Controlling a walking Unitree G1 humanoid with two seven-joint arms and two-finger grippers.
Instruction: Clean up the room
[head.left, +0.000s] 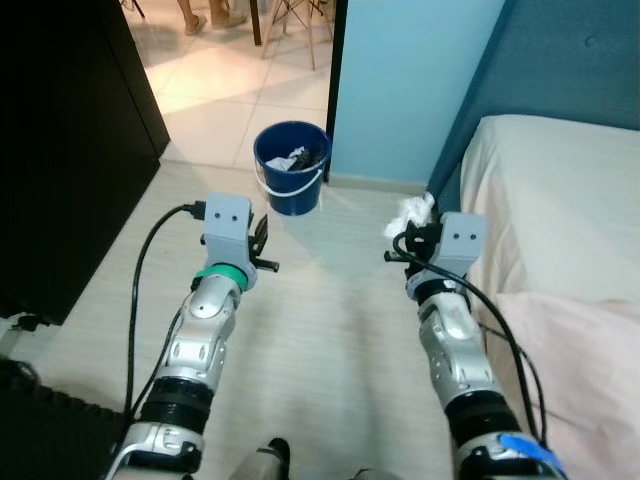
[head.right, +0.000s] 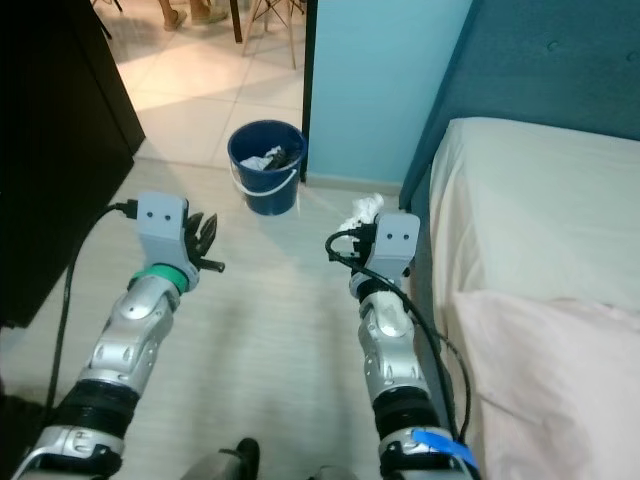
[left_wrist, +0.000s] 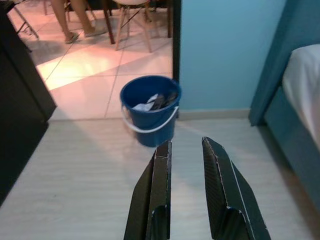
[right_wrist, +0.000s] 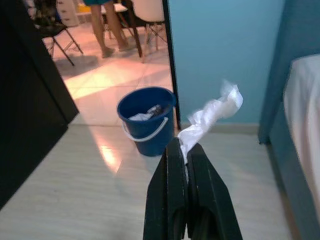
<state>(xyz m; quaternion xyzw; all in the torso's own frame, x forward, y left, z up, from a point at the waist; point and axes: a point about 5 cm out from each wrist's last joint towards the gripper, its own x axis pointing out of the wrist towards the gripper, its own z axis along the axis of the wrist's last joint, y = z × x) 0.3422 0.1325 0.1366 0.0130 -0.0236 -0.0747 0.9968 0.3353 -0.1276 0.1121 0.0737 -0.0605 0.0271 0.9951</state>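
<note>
Ahead of both arms, the blue bucket (head.left: 291, 166) stands by the doorway with trash already inside, lying forward and left of the right pincer (right_wrist: 186, 150), which clamps a crumpled white tissue (right_wrist: 212, 116), while the nearer left pincer (left_wrist: 185, 150) hangs parted and empty.

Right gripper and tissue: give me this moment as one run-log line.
right gripper: shut on white tissue | left gripper: open, holding nothing | blue bucket: on floor ahead, trash inside
</note>
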